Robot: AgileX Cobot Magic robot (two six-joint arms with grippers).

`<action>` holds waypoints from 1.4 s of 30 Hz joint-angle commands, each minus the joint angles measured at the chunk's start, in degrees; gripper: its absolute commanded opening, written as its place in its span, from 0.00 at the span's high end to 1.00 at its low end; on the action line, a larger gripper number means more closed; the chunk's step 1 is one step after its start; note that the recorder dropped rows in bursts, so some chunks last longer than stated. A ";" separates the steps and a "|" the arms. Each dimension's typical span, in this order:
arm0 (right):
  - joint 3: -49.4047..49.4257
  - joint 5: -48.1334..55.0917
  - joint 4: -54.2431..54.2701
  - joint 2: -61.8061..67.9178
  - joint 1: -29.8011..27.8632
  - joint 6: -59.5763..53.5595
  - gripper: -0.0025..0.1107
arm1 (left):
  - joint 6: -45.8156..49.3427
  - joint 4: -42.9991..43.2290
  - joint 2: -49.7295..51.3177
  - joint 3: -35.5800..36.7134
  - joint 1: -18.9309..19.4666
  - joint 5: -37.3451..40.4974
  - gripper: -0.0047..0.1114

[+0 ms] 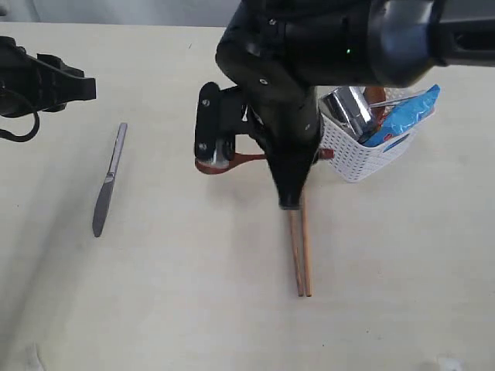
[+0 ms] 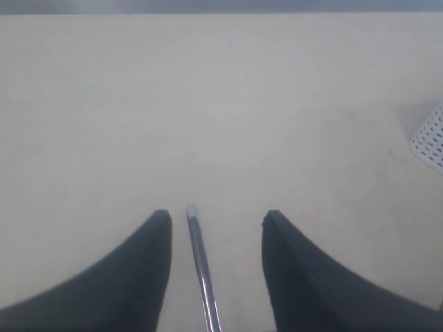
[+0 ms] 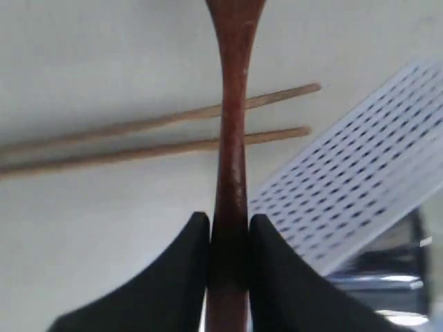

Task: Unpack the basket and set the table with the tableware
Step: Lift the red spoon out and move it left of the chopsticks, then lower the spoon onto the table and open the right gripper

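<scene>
Right tool (image 3: pixel 229 220) grips spoon (image 3: pixel 233 104) (packet (image 1: pixel 406 114) print blurred).

Right arm (image 1: pixel 325 39): glossy black shell built from fat, rounded cylindrical joint housings, with pale highlights along the curves. Small pale spots sit on the upper housing. Round recessed screw holes (image 1: pixel 263 81) dot the black casing. A flat black bracket (image 1: pixel 210 120) sits beside the wrist, with a silvery fitting at its lower end.

Left arm (image 1: pixel 39 85): matt black, angular and blocky. A thin black cable (image 1: pixel 15 139) loops off it.

Left gripper (image 2: pixel 216 218): two matt black fingers (image 2: pixel 138 277), broad at the root and tapering to blunt tips.

Right gripper (image 3: pixel 230 221): the same black fingers (image 3: pixel 166 283), with straight inner edges and outer edges flaring away in a curve.
</scene>
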 commanded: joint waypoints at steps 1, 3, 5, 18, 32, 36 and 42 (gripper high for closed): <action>-0.24 -5.76 -8.38 0.04 -0.39 -27.81 0.98 | 0.14 0.25 -0.47 0.33 0.26 -0.17 0.61; -0.24 -8.01 -9.36 0.77 -0.39 -36.79 0.98 | 0.14 0.25 -0.47 0.33 0.26 -0.17 0.61; -0.24 -10.83 -8.97 2.37 0.20 -52.31 0.98 | 0.14 0.25 -0.47 0.33 0.26 -0.17 0.61; -0.20 -21.44 10.31 5.74 -1.23 -97.22 0.98 | 0.14 0.25 -0.47 0.33 0.26 -0.17 0.61; 12.48 -39.29 4.65 6.03 -4.90 -93.18 0.98 | 0.14 0.25 -0.47 0.33 0.26 -0.17 0.61; 12.48 -38.81 4.65 6.26 -4.90 -89.91 0.98 | 0.14 0.25 -0.47 0.33 0.26 -0.17 0.61; 12.48 -37.81 0.75 6.39 -5.01 -89.91 0.68 | 0.14 0.25 -0.47 0.33 0.26 -0.17 0.61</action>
